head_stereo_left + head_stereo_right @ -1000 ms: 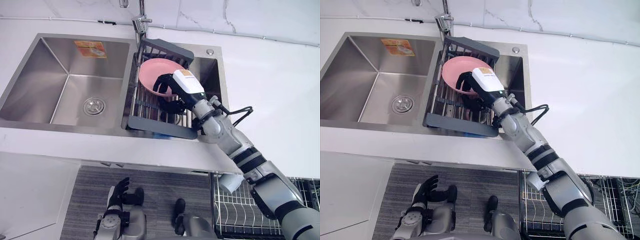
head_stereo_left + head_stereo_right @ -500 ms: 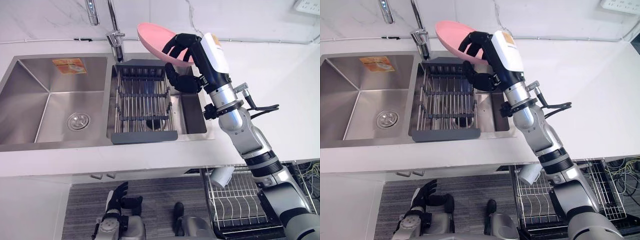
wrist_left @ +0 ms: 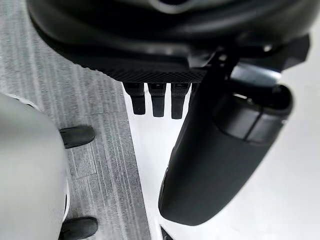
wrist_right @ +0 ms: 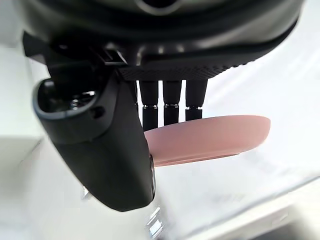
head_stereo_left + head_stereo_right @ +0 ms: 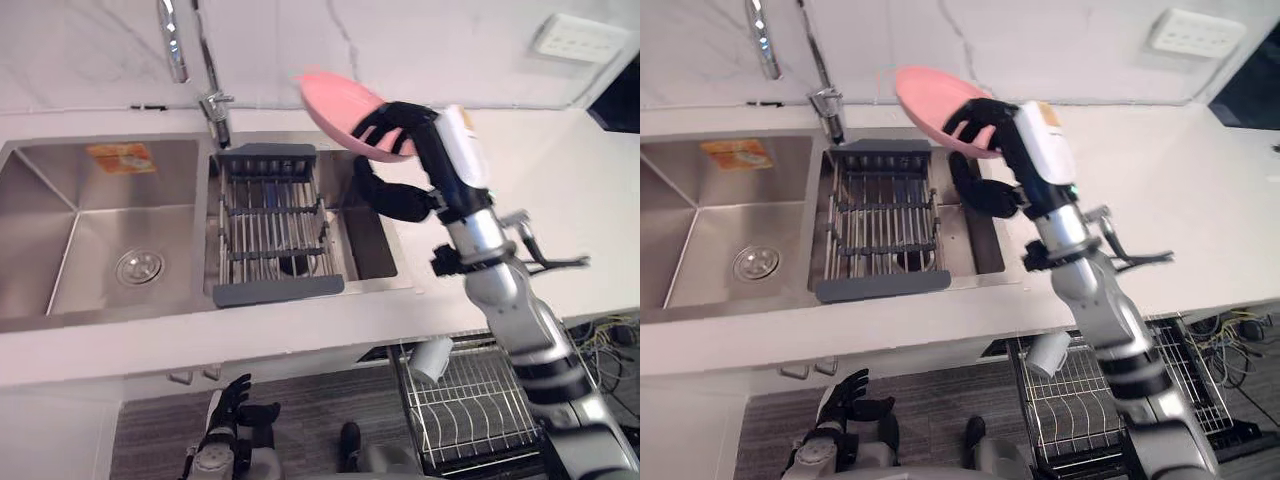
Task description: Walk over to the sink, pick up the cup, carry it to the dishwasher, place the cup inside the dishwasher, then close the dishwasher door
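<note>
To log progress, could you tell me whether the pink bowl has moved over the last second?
Yes: the pink bowl left the sink rack and is now held up right of it by the right robot hand.

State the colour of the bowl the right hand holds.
The bowl is pink, clearest in the right wrist view.

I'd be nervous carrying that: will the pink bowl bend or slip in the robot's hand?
Probably stiff: the bowl shows no bend though the right hand pinches only one edge. Likely light, since that pinch holds it up tilted. Its smooth surface looks slippery, so it might slide out.
</note>
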